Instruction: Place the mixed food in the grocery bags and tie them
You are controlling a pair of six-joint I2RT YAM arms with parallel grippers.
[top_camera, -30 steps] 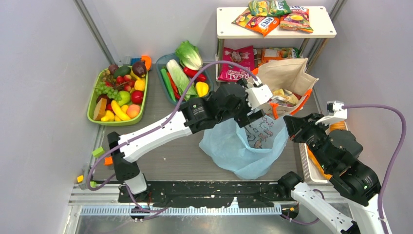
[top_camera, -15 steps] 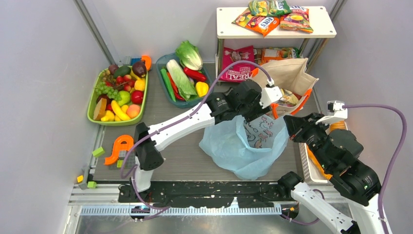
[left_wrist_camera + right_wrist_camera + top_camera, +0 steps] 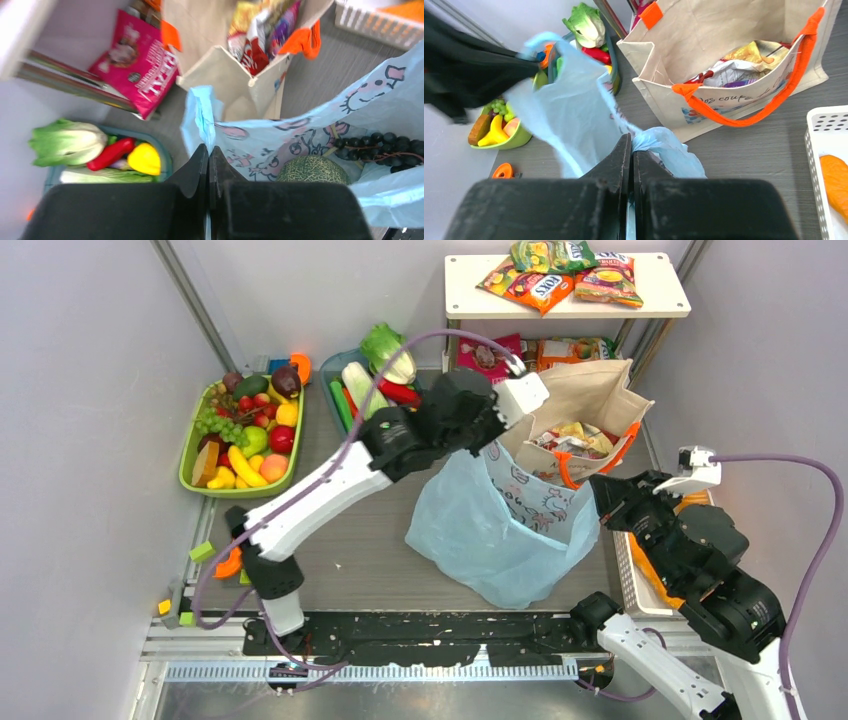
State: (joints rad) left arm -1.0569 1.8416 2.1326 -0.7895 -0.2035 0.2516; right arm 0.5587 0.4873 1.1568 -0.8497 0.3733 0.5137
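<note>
Light-blue plastic bag [image 3: 500,540] is stretched between both arms: left fingers [image 3: 192,170] clamp its far handle, right fingers [image 3: 616,160] clamp its near handle; tying needs these brought together.

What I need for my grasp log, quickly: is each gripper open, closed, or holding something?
Left gripper: closed, pinching the rim of the light-blue plastic bag.
Right gripper: closed, pinching the same bag's opposite rim.
</note>
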